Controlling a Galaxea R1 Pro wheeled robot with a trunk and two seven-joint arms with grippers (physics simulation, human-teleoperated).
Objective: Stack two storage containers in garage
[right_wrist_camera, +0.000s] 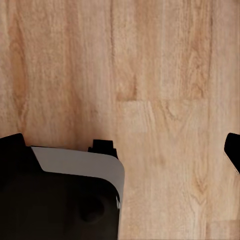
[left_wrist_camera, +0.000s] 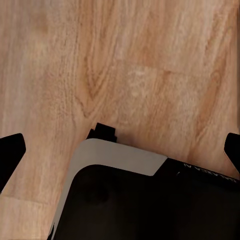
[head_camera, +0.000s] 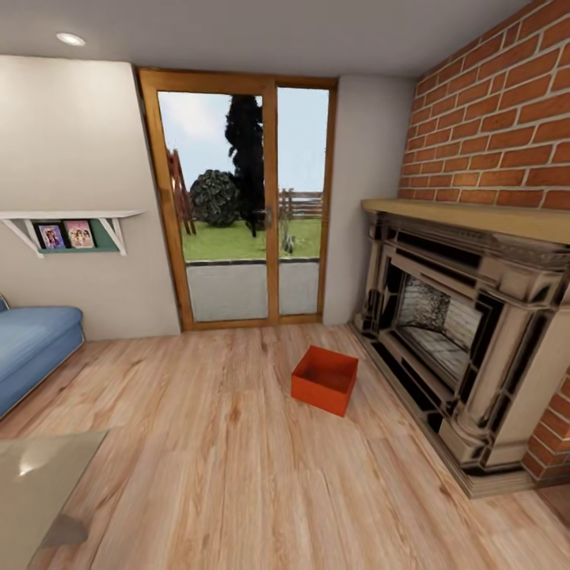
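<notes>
Your target, the one storage container (head_camera: 324, 380) in view, sits on the light wood floor (head_camera: 206, 443) of the living room, ahead of you and a little to the right of centre, just in front of the left end of the fireplace (head_camera: 467, 332) hearth. It is well apart from you, with open planks in between, so this is a drive before it is a reach. Because it lies right of your centreline, your right arm looks the nearer one once you close in.

The bin is turned relative to you: one corner points toward you, and its long axis seems to run from near right to far left. Square up to a long side before you commit.

It looks orange-red, rectangular and open-topped, upright and empty, its inner walls shaded darker. The ribbing is too fine to make out from here.

Both wrist cameras look straight down at bare planks over the dark robot body. The left gripper (left_wrist_camera: 120, 150) shows its fingertips (left_wrist_camera: 10, 150) at opposite edges of its view, spread wide with nothing between. The right gripper (right_wrist_camera: 122, 147) is the same, fingertips (right_wrist_camera: 232, 147) far apart and empty.
</notes>
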